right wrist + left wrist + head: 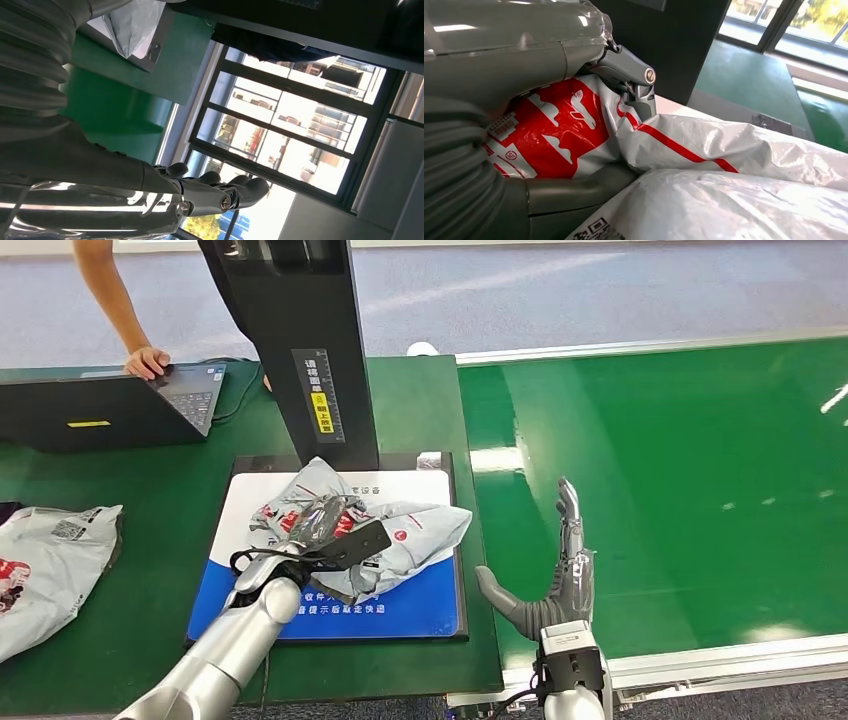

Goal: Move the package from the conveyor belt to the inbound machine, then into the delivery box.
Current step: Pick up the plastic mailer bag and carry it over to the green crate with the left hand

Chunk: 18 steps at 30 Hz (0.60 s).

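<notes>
So the crinkly grey plastic mailer bag with red print (pixel 385 530) is lying on the flat white-and-blue scan pad (pixel 420 605) of the inbound machine, right at the foot of its tall glossy black post (pixel 300 340). The left hand (pixel 320 530) is on top of it, and the left wrist view shows it well: the thick grey thumb (pixel 626 67) and the lower fingers are clamped on a bunched-up fold of the bag (pixel 554 130), with the thin film all wrinkled and shiny around the grip. The right hand (pixel 555 580) is off the pad, hovering over the smooth, glossy green conveyor belt (pixel 700 470) with nothing in it, fingers straight and thumb stuck out to the side; in the right wrist view the dark fingers (pixel 235 187) lie side by side, stretched out. Off to the left on the matte green table (pixel 150 510) there's another floppy grey plastic mailer (pixel 45 565) lying flat, plus a dark open laptop (pixel 120 405) with a person's hand (pixel 147 362) resting at its edge.
</notes>
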Each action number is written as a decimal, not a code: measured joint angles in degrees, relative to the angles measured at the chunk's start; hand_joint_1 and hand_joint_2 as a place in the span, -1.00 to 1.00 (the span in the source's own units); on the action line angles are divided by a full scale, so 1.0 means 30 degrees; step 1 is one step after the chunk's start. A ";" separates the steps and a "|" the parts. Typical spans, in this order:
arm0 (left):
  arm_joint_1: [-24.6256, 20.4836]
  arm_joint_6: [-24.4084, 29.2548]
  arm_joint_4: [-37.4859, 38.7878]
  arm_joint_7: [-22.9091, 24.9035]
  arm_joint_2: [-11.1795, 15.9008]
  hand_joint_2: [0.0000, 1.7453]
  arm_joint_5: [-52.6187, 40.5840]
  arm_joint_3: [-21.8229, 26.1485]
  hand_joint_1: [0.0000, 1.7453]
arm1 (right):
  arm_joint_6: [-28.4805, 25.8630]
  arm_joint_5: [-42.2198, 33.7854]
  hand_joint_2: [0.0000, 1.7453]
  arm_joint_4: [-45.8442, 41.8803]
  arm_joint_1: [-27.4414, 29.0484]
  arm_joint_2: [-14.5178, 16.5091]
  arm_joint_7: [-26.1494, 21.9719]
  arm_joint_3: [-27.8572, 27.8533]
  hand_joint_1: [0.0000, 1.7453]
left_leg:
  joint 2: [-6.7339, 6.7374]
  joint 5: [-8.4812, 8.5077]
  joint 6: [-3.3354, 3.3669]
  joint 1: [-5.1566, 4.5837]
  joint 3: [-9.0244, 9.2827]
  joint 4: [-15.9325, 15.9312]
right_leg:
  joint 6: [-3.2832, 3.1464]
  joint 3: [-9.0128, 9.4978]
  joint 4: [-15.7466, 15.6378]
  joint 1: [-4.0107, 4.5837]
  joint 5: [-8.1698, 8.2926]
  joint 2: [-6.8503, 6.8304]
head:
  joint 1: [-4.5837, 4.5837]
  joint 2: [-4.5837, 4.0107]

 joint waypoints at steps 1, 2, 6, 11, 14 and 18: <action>0.0354 0.0616 -0.0488 -0.0277 0.0000 1.00 0.0193 0.0038 1.00 | -0.0005 0.0058 1.00 -0.0011 0.0067 -0.0002 -0.0007 -0.0002 -1.00 | 0.0002 0.0001 0.0000 0.0000 -0.0019 0.0002 | 0.0000 -0.0021 0.0000 0.0000 0.0000 0.0002 | -0.0002 0.0000; 0.0749 0.1288 -0.1162 -0.0573 0.0000 1.00 0.0422 0.0097 1.00 | 0.0007 0.0133 1.00 -0.0033 0.0138 -0.0004 -0.0015 -0.0004 -1.00 | 0.0002 0.0002 0.0000 0.0000 -0.0044 0.0003 | 0.0000 -0.0046 0.0000 0.0001 0.0001 0.0003 | 0.0000 0.0000; 0.2371 0.4087 -0.4819 -0.2124 -0.0069 1.00 0.1391 0.0421 1.00 | 0.0071 0.0494 1.00 -0.0097 0.0331 -0.0004 -0.0024 -0.0013 -1.00 | 0.0003 0.0003 0.0000 0.0000 -0.0133 0.0008 | 0.0000 -0.0133 0.0001 0.0001 0.0001 0.0004 | 0.0000 0.0000; 0.4609 0.8156 -1.0390 -0.5965 -0.0494 1.00 0.3590 0.0607 1.00 | 0.0062 0.0677 1.00 -0.0275 0.0608 -0.0004 -0.0031 -0.0031 -1.00 | 0.0005 -0.0012 0.0002 0.0000 -0.0212 0.0009 | 0.0005 -0.0213 -0.0001 0.0000 -0.0008 0.0006 | 0.0000 0.0000; 0.5761 0.9012 -1.3426 -0.6355 -0.0608 1.00 0.3866 0.0512 1.00 | 0.0048 0.0639 1.00 -0.0352 0.0782 -0.0004 -0.0124 -0.0036 -1.00 | 0.0002 -0.0020 0.0003 -0.0001 -0.0230 0.0009 | 0.0011 -0.0227 -0.0005 0.0000 -0.0020 0.0004 | -0.0002 0.0000; 0.6586 0.9245 -1.5451 -0.6560 -0.0612 1.00 0.4143 0.0291 1.00 | 0.0099 0.0641 1.00 -0.0517 0.0898 -0.0002 -0.0244 -0.0051 -1.00 | 0.0004 -0.0027 -0.0006 -0.0001 -0.0228 0.0009 | 0.0011 -0.0231 -0.0006 0.0001 -0.0020 0.0005 | 0.0000 0.0000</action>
